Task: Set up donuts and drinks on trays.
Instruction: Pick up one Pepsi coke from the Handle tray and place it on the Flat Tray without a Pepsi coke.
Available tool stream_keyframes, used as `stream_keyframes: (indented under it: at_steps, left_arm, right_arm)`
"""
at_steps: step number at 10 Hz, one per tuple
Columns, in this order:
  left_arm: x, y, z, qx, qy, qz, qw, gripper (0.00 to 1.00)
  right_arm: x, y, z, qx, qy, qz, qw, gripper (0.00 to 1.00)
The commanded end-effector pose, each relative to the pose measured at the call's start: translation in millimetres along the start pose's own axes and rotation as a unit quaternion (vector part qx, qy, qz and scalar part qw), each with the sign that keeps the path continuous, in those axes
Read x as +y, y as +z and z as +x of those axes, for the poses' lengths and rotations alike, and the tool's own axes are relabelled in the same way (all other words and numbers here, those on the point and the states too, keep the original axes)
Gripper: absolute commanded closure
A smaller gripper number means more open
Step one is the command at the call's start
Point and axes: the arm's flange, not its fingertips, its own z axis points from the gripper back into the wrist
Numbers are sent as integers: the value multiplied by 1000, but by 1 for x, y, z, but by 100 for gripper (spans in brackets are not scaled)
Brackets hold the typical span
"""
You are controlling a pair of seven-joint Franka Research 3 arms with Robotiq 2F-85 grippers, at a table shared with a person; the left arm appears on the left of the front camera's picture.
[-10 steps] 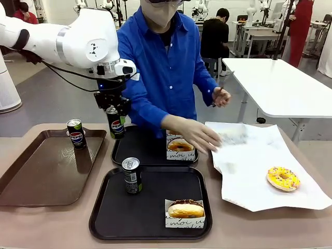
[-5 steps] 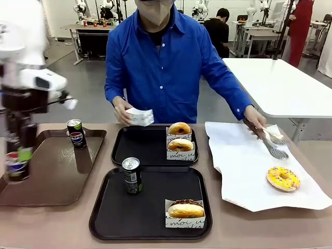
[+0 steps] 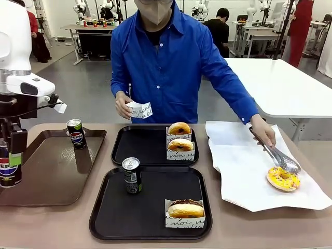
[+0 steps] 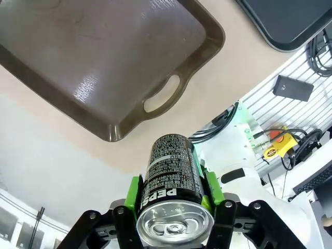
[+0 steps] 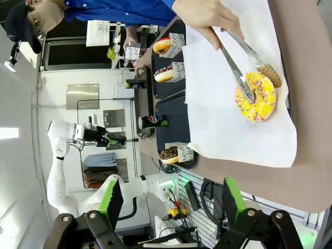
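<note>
My left gripper (image 3: pixel 10 161) hangs over the near left corner of the long brown tray (image 3: pixel 46 171), shut on a Pepsi can (image 3: pixel 8 175). In the left wrist view its green pads (image 4: pixel 136 193) clamp that can (image 4: pixel 171 166) on both sides. My right gripper (image 5: pixel 174 207) is open and holds nothing. The near black tray (image 3: pixel 109 218) carries a can (image 3: pixel 132 175) and a chocolate donut (image 3: pixel 185 209) in a sleeve. On the far black tray (image 3: pixel 140 150) sit two sleeved donuts (image 3: pixel 180 137). A yellow donut (image 3: pixel 283 179) lies on white paper.
Another can (image 3: pixel 77 134) stands at the brown tray's far edge. The person's tongs (image 3: pixel 275 154) reach the yellow donut, and the other hand holds a paper sleeve (image 3: pixel 139 110). White paper (image 3: pixel 244 171) covers the table's right side.
My left arm swung the can from beside the far black tray to the brown tray's near left. The person took up a sleeve.
</note>
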Motion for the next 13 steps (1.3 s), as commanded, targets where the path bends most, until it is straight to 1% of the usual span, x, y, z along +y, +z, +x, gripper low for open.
stream_keyframes:
  at_steps: [1, 9, 10, 11, 12, 13]
  left_arm:
    - [-2, 1, -7, 7, -5, -1, 1000, 41]
    - [-2, 1, -7, 7, -5, -1, 1000, 41]
    - [-2, -2, -2, 6, -2, -4, 1000, 41]
    - [9, 2, 5, -31, 1, -6, 999, 41]
    - [16, 12, 21, -61, 23, -7, 998, 41]
    - [19, 28, 44, -75, 21, 2, 997, 41]
  right_arm:
    - [0, 1, -1, 4, 5, 1, 1000, 0]
    - [0, 1, -1, 4, 5, 1, 1000, 0]
    - [0, 1, -1, 4, 5, 1, 1000, 0]
    - [0, 1, -1, 4, 5, 1, 1000, 0]
    - [0, 1, -1, 4, 5, 1, 1000, 0]
    - [0, 1, -1, 4, 5, 1, 1000, 0]
